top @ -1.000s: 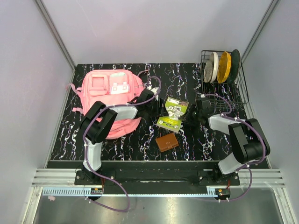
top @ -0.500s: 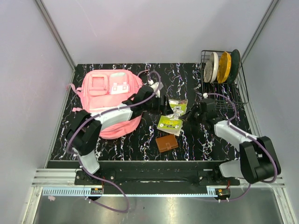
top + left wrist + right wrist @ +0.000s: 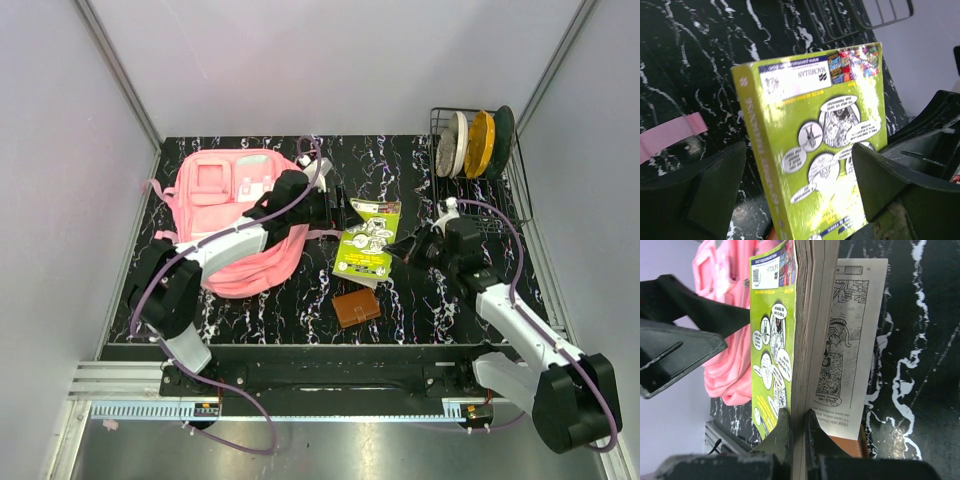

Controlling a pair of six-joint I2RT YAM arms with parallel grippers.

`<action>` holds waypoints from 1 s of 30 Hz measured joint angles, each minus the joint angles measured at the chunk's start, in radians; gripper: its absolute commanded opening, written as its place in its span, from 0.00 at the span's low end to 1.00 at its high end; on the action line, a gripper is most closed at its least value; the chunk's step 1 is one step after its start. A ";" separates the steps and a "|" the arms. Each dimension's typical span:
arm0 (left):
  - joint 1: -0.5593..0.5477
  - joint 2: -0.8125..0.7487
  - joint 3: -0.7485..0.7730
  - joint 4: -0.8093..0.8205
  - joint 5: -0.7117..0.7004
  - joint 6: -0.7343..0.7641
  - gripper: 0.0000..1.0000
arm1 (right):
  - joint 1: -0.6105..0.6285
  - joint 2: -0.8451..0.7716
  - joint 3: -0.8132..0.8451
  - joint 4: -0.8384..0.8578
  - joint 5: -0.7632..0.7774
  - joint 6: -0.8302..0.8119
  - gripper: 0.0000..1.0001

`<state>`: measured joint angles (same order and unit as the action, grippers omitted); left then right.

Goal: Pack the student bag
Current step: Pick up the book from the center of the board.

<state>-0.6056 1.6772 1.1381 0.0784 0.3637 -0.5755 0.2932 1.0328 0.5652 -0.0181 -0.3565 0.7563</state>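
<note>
The pink student bag (image 3: 228, 215) lies at the left of the table; it also shows in the right wrist view (image 3: 725, 315). My right gripper (image 3: 405, 248) is shut on the page edge of a lime-green comic book (image 3: 366, 243) and holds it on edge above the table (image 3: 797, 417); the cover (image 3: 771, 340) faces the bag and one printed page (image 3: 850, 335) hangs open. My left gripper (image 3: 335, 212) reaches past the bag's right side, open, with a finger on either side of the book (image 3: 815, 125). Its left finger (image 3: 705, 190) stands apart from the spine.
A brown wallet (image 3: 357, 307) lies on the black marbled table in front of the book, also under it in the right wrist view (image 3: 847, 446). A wire rack (image 3: 475, 150) with plates stands at the back right. A pink strap (image 3: 672, 132) lies by the left finger.
The right gripper has raised the book onto its edge and shifted it toward the bag. The left gripper rose beside the bag and now straddles the book.
</note>
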 measured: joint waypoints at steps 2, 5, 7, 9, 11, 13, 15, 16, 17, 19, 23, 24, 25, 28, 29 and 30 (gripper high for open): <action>0.000 0.005 0.000 0.023 0.034 -0.010 0.91 | 0.000 -0.028 -0.016 0.013 -0.024 0.000 0.00; 0.000 0.021 0.000 0.071 0.086 -0.031 0.89 | 0.000 -0.055 -0.044 0.048 -0.056 0.000 0.00; 0.005 0.038 0.000 0.102 0.112 -0.043 0.88 | 0.000 -0.058 -0.057 0.067 -0.064 0.000 0.00; 0.009 0.057 0.000 0.127 0.138 -0.054 0.88 | -0.001 -0.060 -0.070 0.089 -0.079 0.003 0.00; 0.011 0.070 -0.003 0.146 0.156 -0.067 0.88 | -0.001 -0.060 -0.082 0.111 -0.094 0.007 0.00; 0.013 0.073 -0.007 0.165 0.173 -0.082 0.88 | -0.001 -0.060 -0.090 0.126 -0.106 0.010 0.00; 0.012 0.073 -0.009 0.187 0.187 -0.090 0.88 | 0.000 -0.063 -0.095 0.126 -0.121 0.013 0.00; 0.012 0.073 -0.012 0.197 0.187 -0.092 0.88 | 0.000 -0.066 -0.097 0.126 -0.126 0.013 0.00; 0.012 0.072 -0.017 0.205 0.186 -0.093 0.88 | 0.000 -0.071 -0.097 0.125 -0.126 0.012 0.00; 0.013 0.072 -0.023 0.203 0.182 -0.091 0.88 | 0.000 -0.080 -0.097 0.125 -0.126 0.012 0.00; 0.015 0.062 -0.025 0.171 0.153 -0.076 0.88 | 0.000 -0.092 -0.101 0.119 -0.124 0.012 0.00; 0.016 0.055 -0.029 0.164 0.143 -0.074 0.88 | 0.000 -0.094 -0.102 0.117 -0.124 0.012 0.00; 0.017 0.043 -0.035 0.152 0.130 -0.069 0.89 | 0.000 -0.097 -0.102 0.113 -0.124 0.012 0.00; 0.018 0.010 -0.038 0.106 0.082 -0.050 0.92 | 0.000 -0.111 -0.102 0.105 -0.124 0.012 0.00; 0.018 0.002 -0.038 0.094 0.068 -0.046 0.92 | 0.000 -0.116 -0.102 0.108 -0.124 0.012 0.00; 0.018 -0.006 -0.038 0.083 0.050 -0.045 0.92 | 0.000 -0.122 -0.102 0.112 -0.125 0.013 0.00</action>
<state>-0.5873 1.6714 1.1004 0.1612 0.4137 -0.6209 0.2935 0.9108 0.4633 0.0940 -0.4812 0.7689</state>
